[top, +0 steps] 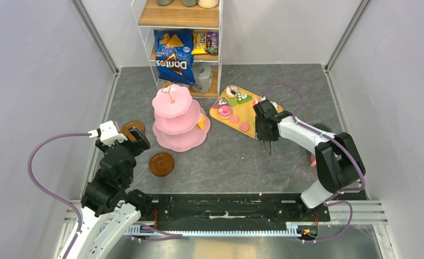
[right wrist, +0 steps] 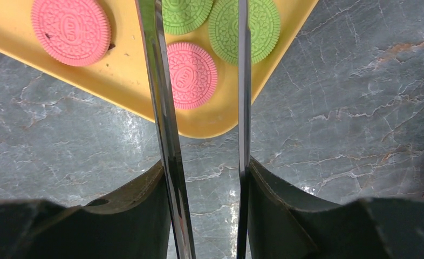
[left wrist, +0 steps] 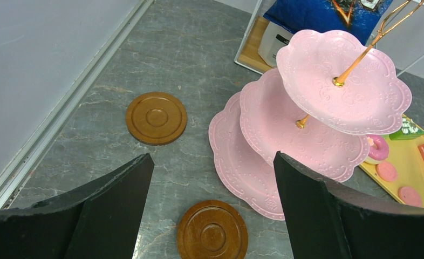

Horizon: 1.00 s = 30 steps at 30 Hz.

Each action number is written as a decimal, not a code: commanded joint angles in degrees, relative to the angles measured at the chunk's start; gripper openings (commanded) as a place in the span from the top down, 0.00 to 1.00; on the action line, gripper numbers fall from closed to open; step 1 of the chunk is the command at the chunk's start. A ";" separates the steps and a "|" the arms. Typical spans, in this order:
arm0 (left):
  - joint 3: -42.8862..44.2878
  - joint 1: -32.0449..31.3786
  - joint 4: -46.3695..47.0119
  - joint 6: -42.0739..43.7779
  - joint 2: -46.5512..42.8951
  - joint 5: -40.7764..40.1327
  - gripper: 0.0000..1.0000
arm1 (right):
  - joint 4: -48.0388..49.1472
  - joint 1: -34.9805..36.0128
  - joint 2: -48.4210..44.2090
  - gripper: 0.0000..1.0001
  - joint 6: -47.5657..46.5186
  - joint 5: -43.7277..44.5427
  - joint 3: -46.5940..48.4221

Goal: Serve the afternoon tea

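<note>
The pink three-tier stand [top: 172, 102] [left wrist: 339, 86] stands left of centre, with a small yellow piece [top: 200, 123] on its bottom tier. Two brown saucers [top: 133, 128] [top: 161, 164] lie to its left and front. My left gripper [top: 136, 141] [left wrist: 212, 162] hovers open over them, holding nothing. A yellow tray [top: 251, 110] [right wrist: 129, 81] carries a donut [top: 225, 111], cake slices and pink and green macarons. My right gripper [top: 264, 137] [right wrist: 204, 170] holds metal tongs [right wrist: 164, 108]. The tong arms straddle a pink macaron [right wrist: 192, 75] above the tray's near corner.
A wire shelf [top: 180, 21] at the back holds a blue Doritos bag [top: 173, 56] and a pale jar [top: 203, 78]. Grey walls close in left and right. A pink sliver [top: 312, 159] shows beside the right arm's elbow. Green macarons [right wrist: 250, 29] lie by the tong tips.
</note>
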 commanded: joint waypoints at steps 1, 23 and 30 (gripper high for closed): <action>0.09 0.31 1.76 -1.22 0.26 -0.51 0.10 | 3.07 -0.64 1.47 0.47 -0.43 -0.27 1.83; 0.07 0.44 2.09 -1.00 0.61 -0.33 0.10 | 2.93 -2.34 5.71 0.61 -1.66 0.52 6.30; 0.08 0.44 2.03 -0.85 0.79 -0.42 0.10 | 1.15 -2.25 -0.21 0.73 -2.18 0.62 4.29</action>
